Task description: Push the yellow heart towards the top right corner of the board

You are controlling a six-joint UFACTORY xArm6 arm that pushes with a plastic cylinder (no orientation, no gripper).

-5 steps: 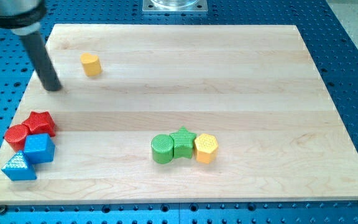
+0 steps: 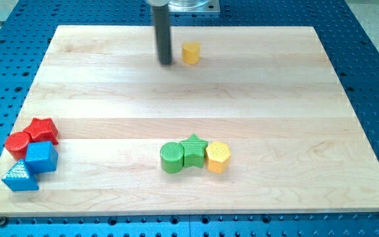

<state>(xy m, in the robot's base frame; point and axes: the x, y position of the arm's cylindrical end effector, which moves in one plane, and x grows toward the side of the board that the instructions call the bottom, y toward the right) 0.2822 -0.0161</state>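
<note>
The yellow heart (image 2: 191, 52) lies near the view's top edge of the wooden board (image 2: 275, 105), about midway from left to right. My tip (image 2: 167, 62) stands on the board just left of the heart, with a small gap between them. The dark rod rises straight up from the tip to the view's top edge.
A green cylinder (image 2: 172, 158), a green star (image 2: 193, 151) and a yellow hexagon (image 2: 218, 157) sit in a touching row at lower centre. A red cylinder (image 2: 18, 143), a red star (image 2: 43, 130), a blue cube (image 2: 41, 157) and a blue triangle (image 2: 20, 176) cluster at lower left.
The yellow heart has moved right along the top of the board, from the upper left to near top centre. My tip has moved right with it, staying just on its left.
</note>
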